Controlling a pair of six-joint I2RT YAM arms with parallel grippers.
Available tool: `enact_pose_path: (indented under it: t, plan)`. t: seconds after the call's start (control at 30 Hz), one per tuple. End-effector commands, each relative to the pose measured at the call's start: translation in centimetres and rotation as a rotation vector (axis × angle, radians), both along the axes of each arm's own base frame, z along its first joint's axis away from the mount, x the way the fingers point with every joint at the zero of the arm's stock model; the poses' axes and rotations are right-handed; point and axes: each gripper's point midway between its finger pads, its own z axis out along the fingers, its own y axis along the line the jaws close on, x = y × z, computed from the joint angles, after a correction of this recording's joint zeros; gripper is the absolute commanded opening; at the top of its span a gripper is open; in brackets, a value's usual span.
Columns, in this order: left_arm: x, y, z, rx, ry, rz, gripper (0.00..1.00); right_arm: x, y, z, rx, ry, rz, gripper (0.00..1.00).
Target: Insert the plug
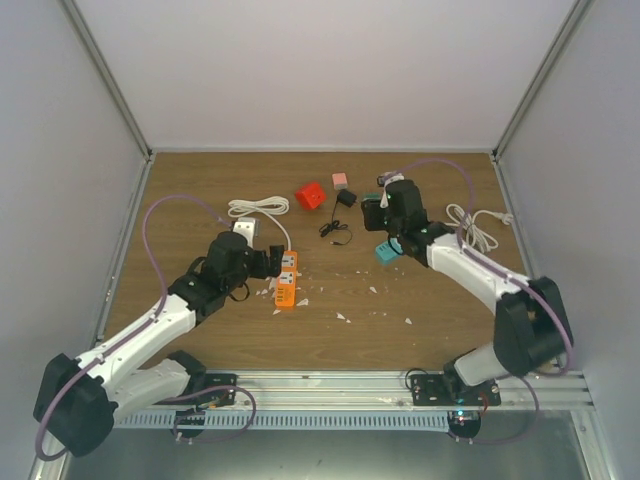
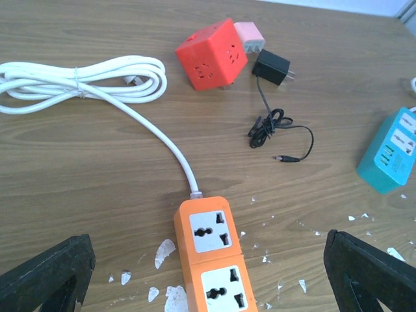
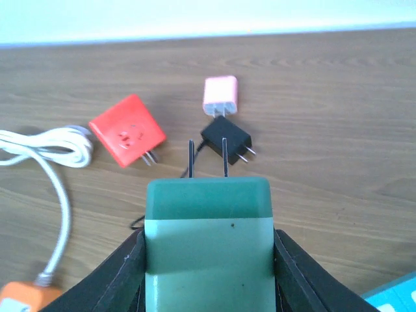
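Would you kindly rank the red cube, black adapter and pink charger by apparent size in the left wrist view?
Largest: red cube. Then black adapter and pink charger, which look about alike, so unranked.

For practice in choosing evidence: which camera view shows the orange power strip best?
The left wrist view: the orange power strip lies near and central, with its socket faces plainly visible. The top external view shows it small, with the sockets hard to read. The right wrist view catches only one corner.
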Motion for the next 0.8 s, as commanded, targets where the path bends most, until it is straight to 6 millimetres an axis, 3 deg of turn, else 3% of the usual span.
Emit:
enact_pose_path:
  t: [0.0, 0.27, 0.37, 0.43, 0.6, 0.7, 0.77]
  plan:
    - [0.3, -0.8, 3.8, -0.081, -0.111, -0.038, 0.99, -2.8, 0.5, 1.7, 0.042, -0.037, -0.008, 0.16]
    - [-3.3, -7.0, 6.7, -0.303, -0.108, -0.421, 0.99, -10.1, 6.5, 2.0, -0.069, -0.066, 0.231, 0.16]
    - [-4.7, -8.4, 9.5, -0.394, -0.123, -0.523, 0.99, -12.5, 8.6, 2.6, -0.083, -0.099, 0.313, 0.14]
    - [-5.2, -8.6, 10.4, -0.427, -0.102, -0.533, 0.99, -14.2, 9.8, 2.6, -0.087, -0.111, 0.369, 0.13]
    - [-5.1, -8.2, 8.8, -0.436, 0.006, -0.473, 0.99, -17.9, 11.5, 3.1, -0.144, -0.185, 0.458, 0.13]
    - [-6.2, -9.1, 7.7, -0.458, 0.094, -0.532, 0.99, -20.7, 13.0, 3.9, -0.16, -0.242, 0.531, 0.14]
    - [-7.0, -9.6, 7.5, -0.487, 0.14, -0.574, 0.99, -21.3, 13.3, 4.2, -0.179, -0.265, 0.535, 0.14]
